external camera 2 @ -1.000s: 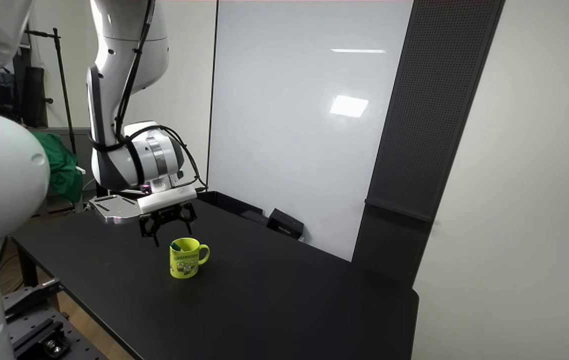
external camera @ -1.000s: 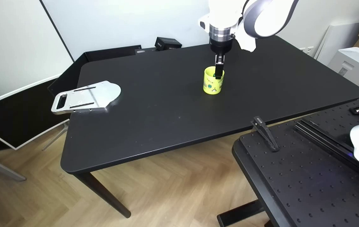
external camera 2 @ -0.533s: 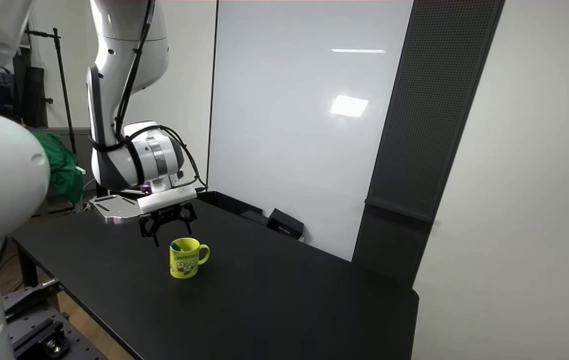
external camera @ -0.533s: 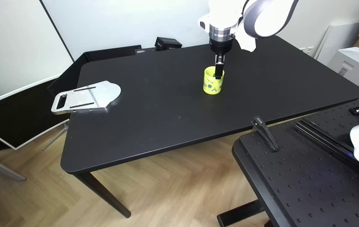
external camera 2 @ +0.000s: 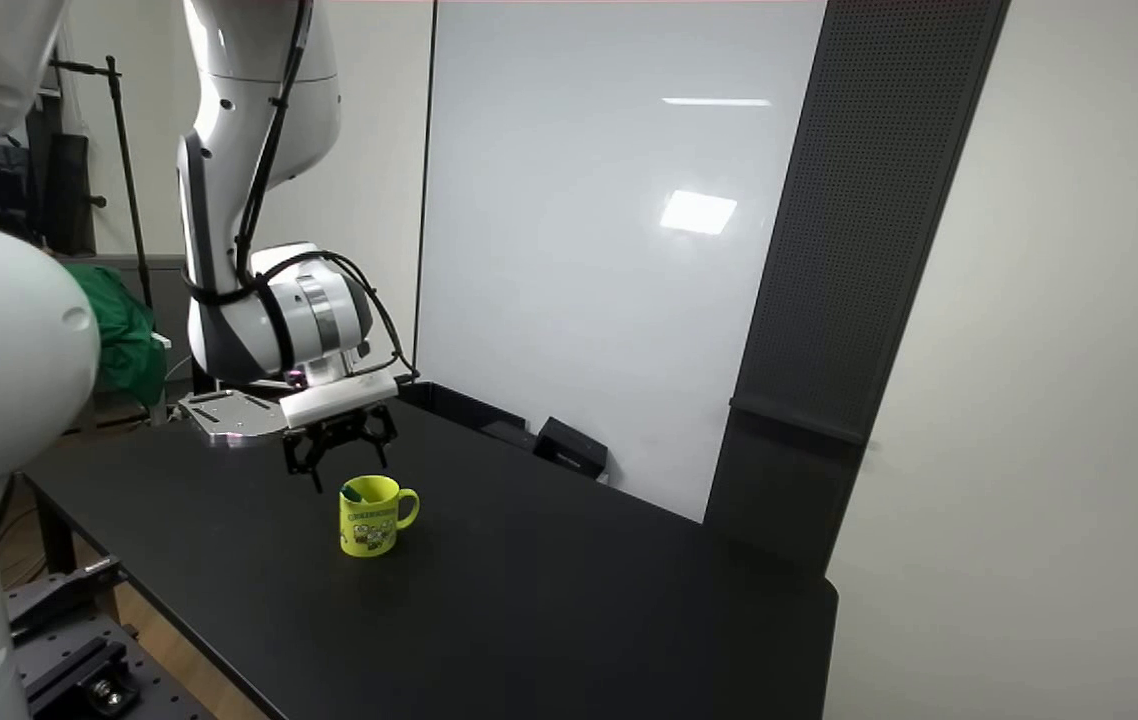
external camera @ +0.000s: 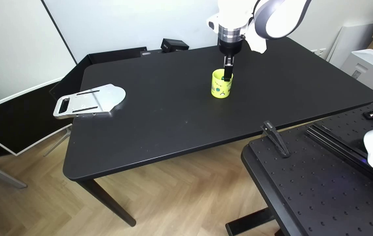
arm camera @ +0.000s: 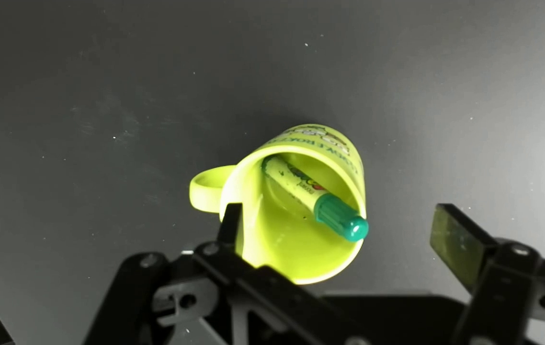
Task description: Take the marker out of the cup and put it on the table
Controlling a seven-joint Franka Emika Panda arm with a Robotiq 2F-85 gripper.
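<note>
Spread wide and pinching nothing, the tool point(arm camera: 342, 225) hangs over the bench point(external camera: 160, 114), where the cup point(external camera 2: 367, 525) stands upright. In the wrist view the marker point(arm camera: 313, 194) leans inside the cup, its long axis slanting from far left to near right, so that its green cap point(arm camera: 342, 219) comes up at the right. Left to right, that cap lies between the jaws; they would close askew to the axis, so a turn before descending seems wise.

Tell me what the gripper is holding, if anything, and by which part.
Nothing is held: the gripper stands open, and the marker leans untouched inside the cup.
</note>
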